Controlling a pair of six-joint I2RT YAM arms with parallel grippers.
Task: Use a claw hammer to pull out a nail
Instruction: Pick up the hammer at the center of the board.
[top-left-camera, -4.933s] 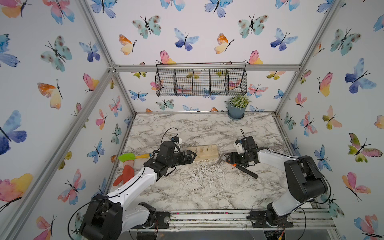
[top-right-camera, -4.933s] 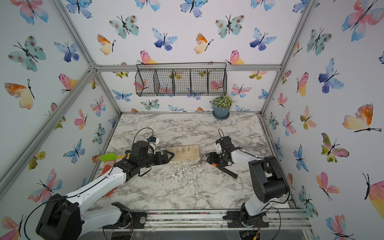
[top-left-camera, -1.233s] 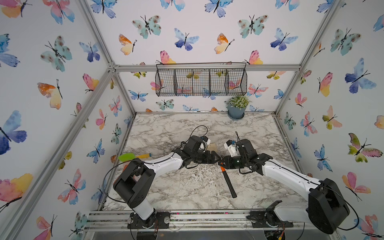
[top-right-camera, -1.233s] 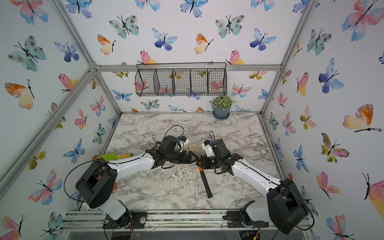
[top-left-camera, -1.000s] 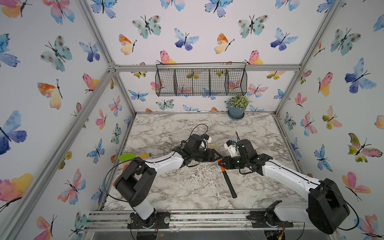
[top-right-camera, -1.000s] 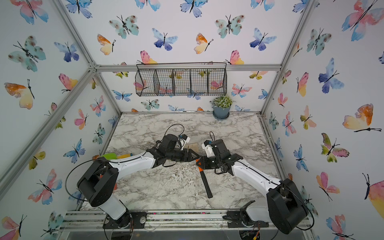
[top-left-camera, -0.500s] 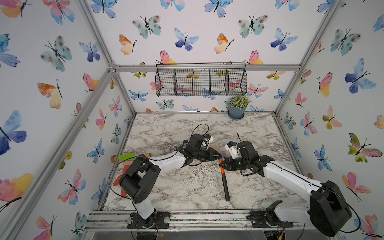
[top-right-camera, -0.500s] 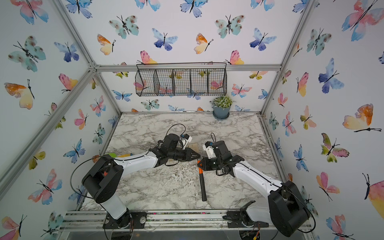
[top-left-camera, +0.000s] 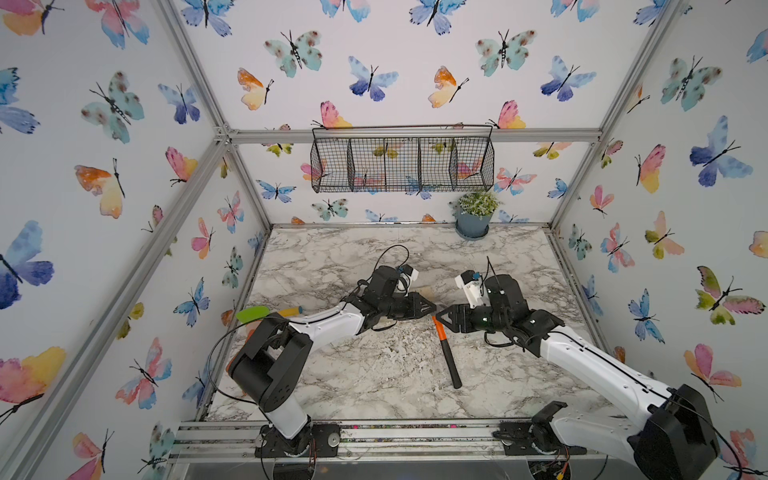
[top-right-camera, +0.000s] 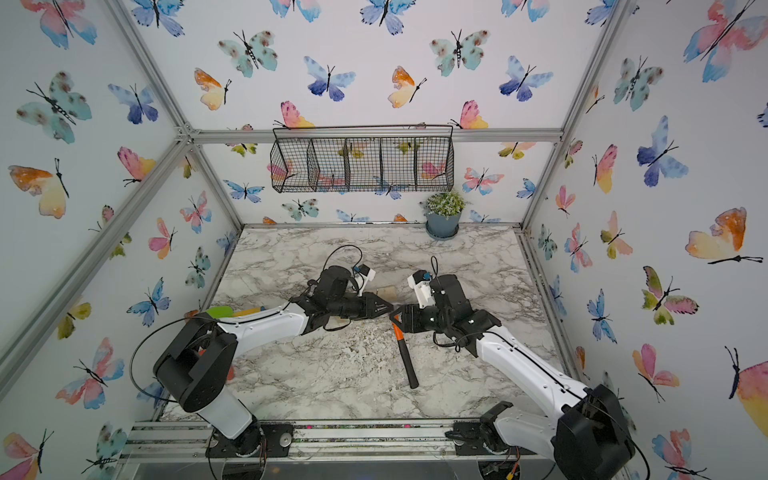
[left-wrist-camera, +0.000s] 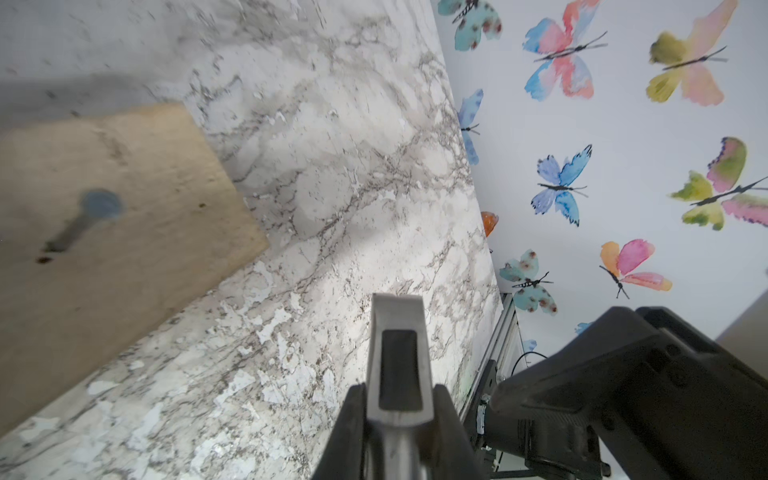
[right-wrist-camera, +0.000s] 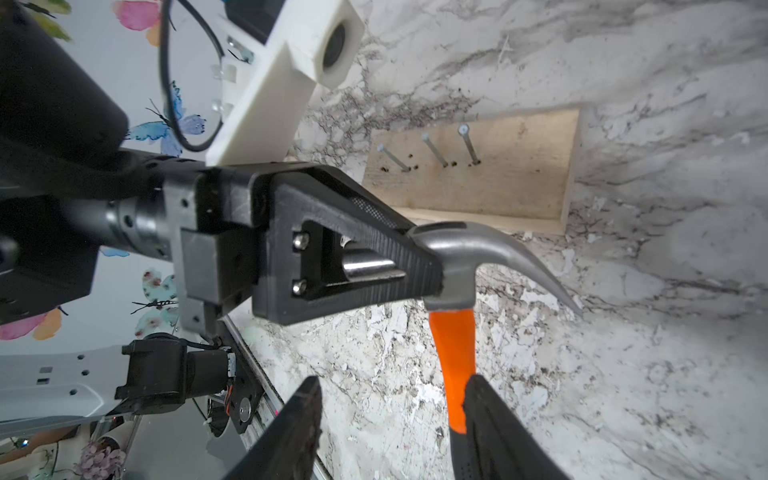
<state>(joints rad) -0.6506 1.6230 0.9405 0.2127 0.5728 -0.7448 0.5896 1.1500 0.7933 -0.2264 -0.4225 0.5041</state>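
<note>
Left end effector (right-wrist-camera: 424, 257) is clenching claw hammer (right-wrist-camera: 453, 332) at head; right end effector (right-wrist-camera: 392, 382) is hanging released, straddling orange neck.

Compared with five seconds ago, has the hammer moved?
Yes. The hammer has pivoted: its handle end now lies nearer the front rail and farther from the potted plant.

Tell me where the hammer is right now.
In a top view the hammer is mid-table, its head pinched by the left gripper, handle pointing at the front rail, with the wood block just behind.
</note>
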